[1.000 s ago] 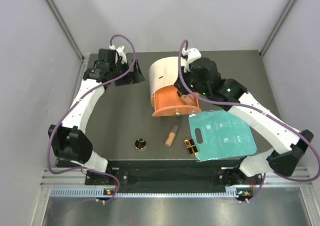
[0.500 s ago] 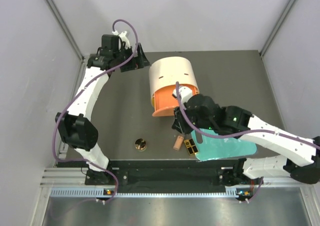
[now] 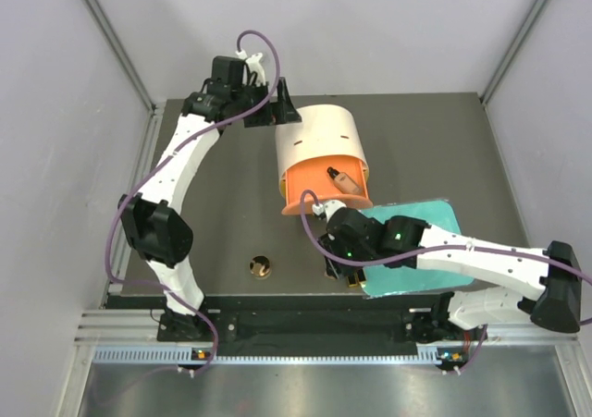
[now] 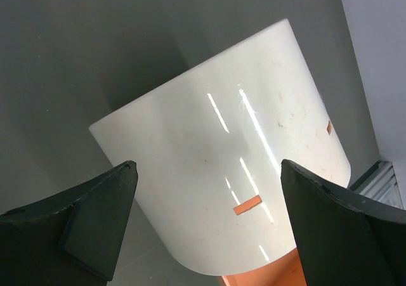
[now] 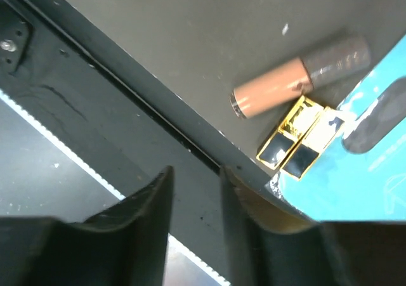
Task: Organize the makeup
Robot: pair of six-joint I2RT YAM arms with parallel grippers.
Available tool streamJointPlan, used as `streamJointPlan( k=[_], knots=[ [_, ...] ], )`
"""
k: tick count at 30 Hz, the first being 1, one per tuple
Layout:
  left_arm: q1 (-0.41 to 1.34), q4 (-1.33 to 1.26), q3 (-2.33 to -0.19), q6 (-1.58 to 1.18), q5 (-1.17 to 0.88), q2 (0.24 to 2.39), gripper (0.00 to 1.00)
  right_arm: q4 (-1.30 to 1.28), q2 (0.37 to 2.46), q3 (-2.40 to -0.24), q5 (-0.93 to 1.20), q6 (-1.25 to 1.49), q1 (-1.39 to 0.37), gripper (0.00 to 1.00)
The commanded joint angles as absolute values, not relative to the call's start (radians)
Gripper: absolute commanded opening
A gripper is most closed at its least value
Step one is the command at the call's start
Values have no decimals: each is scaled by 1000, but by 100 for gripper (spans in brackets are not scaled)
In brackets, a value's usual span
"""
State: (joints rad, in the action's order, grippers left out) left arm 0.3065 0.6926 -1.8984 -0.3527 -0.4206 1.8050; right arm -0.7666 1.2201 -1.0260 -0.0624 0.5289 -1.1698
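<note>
One peach tube [image 3: 339,178] with a dark cap lies inside the orange mouth of the box. A second peach tube [image 5: 298,77] lies on the table beside the black-and-gold piece [image 5: 298,143], which touches the teal board's corner. The gold-rimmed compact [image 3: 260,267] sits near the front edge. My right gripper [image 3: 326,252] hovers over the second tube and hides it from above. In its wrist view the right gripper [image 5: 196,197] is open and holds nothing. My left gripper [image 3: 276,112] is open wide at the box's closed back end, and the left gripper [image 4: 208,172] faces the cream wall.
The cream-and-orange cylindrical box [image 3: 319,144] lies on its side at mid-table, mouth toward the front. The teal board [image 3: 421,251] lies flat at the front right, under my right arm. The table's front edge [image 5: 158,124] runs just below the tube.
My right arm has swung from the box mouth down to the table's front, its jaws opening; a tube now lies in the box. My left arm has moved right, up to the box.
</note>
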Motion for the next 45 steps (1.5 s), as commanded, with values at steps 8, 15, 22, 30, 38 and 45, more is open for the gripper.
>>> streamJointPlan(
  k=[8,15,22,30,38,45],
  knots=[
    [341,733,-1927,-314,-430,1828,99,-568,1284,-870,-115,586,-1196,54],
    [344,750,-1943,-301,-428,1827,99,-517,1426,-899,-181,572,-1200,63],
    [348,778,-1956,-279,-411,1824,99,-563,1496,-962,-251,531,-1198,66],
    [353,787,-1954,-272,-407,1825,99,-549,1551,-946,-291,537,-1200,63],
    [367,793,-1948,-268,-396,1832,99,-548,1637,-959,-348,557,-1201,61],
    [377,801,-1951,-268,-388,1832,99,-538,1721,-1009,-373,526,-1201,60]
  ],
)
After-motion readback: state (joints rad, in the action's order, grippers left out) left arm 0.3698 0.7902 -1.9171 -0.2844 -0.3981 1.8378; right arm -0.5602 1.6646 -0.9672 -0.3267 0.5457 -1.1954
